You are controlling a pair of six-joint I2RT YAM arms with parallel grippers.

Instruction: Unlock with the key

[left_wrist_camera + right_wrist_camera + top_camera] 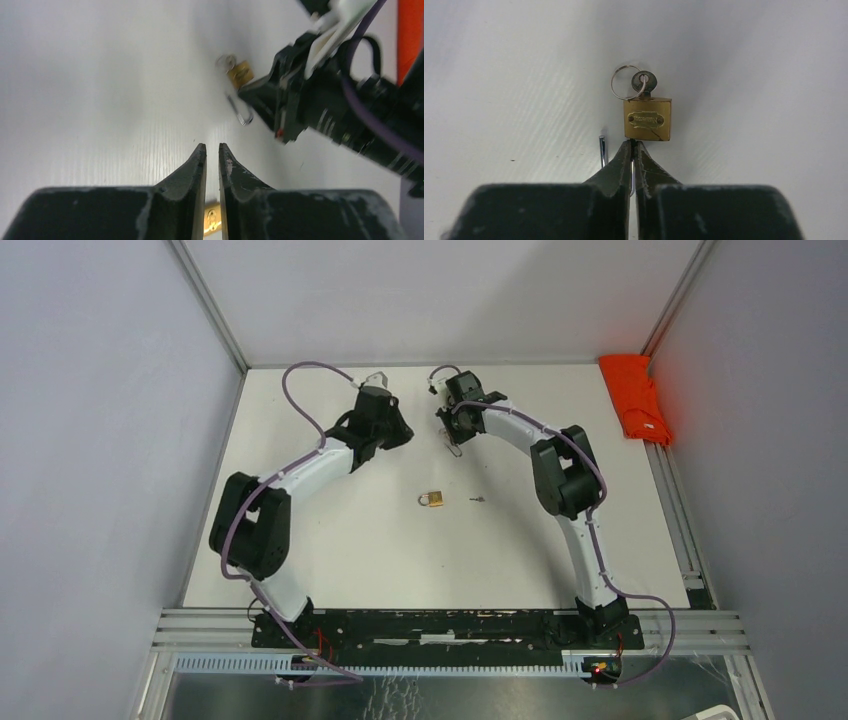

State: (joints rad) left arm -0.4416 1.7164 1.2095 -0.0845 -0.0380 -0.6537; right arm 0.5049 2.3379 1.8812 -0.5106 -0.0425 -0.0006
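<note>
A brass padlock [647, 119] has a key [644, 81] with a ring in its keyhole. Its shackle [602, 151] stands open. My right gripper [632, 145] is shut and empty just over that shackle, at the far middle of the table [452, 440]. The same padlock [240, 73] and the right gripper show in the left wrist view. My left gripper [212, 147] is shut and empty, just left of it [402, 430]. A second brass padlock [432, 500] lies mid-table with a small key [476, 500] to its right. It shows between the left fingers [212, 220].
An orange cloth [636, 400] lies at the back right by the wall. Grey walls close in the white table [330, 540] on three sides. Metal rails [450, 625] run along the near edge by the arm bases.
</note>
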